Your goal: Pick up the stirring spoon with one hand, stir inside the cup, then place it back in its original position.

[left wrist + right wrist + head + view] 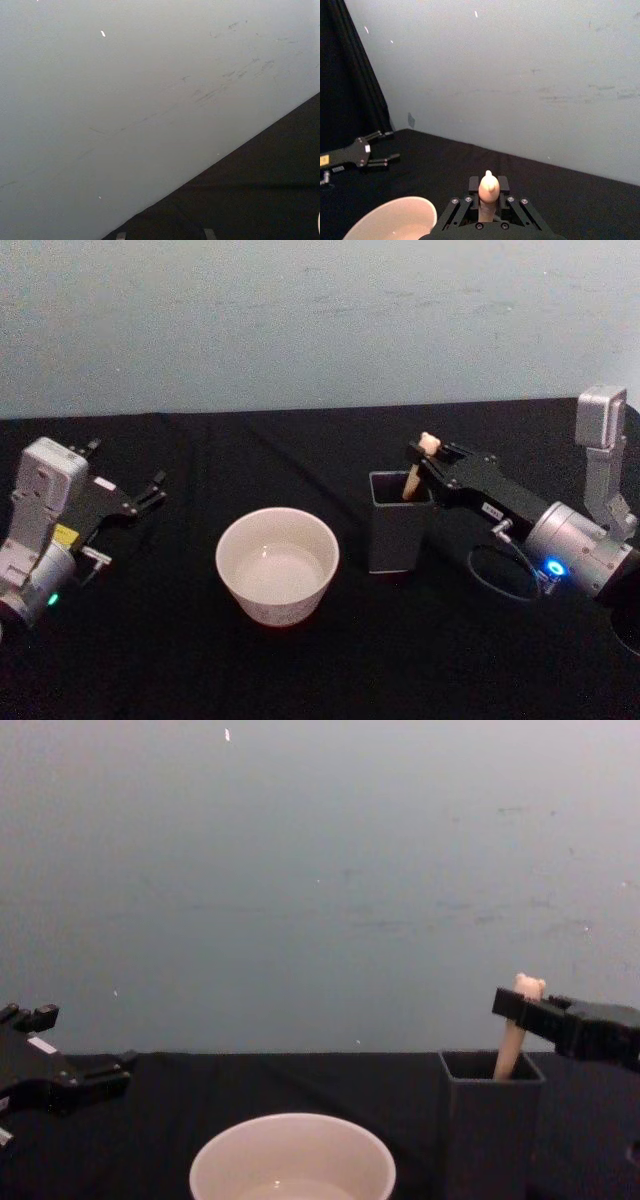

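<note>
My R gripper [425, 455] pinches stirring spoon [411, 483] in holder box [398, 535], right of cup [270, 605]; L gripper [155, 490] idle left, fingers apart, label [65, 535] unreadable.

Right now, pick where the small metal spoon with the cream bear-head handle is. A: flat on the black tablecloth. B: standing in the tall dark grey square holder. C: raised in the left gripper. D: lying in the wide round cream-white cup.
B: the spoon leans out of the holder, the right gripper closed on its handle below the bear head; the cup holds no spoon, and the left gripper sits open at the left.
</note>
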Controlling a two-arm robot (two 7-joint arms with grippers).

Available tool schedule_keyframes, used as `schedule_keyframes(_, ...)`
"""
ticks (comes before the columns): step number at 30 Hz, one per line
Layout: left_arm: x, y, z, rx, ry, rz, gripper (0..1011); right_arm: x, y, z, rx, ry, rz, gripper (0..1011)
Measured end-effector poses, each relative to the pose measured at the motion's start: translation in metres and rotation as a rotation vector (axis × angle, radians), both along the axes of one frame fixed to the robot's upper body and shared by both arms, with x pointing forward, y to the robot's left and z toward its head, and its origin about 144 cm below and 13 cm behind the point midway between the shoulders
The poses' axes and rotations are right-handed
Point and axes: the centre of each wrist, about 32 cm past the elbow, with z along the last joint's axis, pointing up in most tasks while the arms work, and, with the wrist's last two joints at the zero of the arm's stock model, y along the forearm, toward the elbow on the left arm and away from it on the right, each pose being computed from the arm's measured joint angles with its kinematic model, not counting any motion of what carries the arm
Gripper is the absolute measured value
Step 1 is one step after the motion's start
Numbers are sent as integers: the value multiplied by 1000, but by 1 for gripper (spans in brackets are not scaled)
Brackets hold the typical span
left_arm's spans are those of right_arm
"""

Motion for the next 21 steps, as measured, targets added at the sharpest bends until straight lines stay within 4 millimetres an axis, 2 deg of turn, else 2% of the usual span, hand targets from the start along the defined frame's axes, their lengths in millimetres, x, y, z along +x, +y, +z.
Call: schedule_keyframes(21,0,0,0,0,0,0,1002,-6,-6,42,102,-140,4,213)
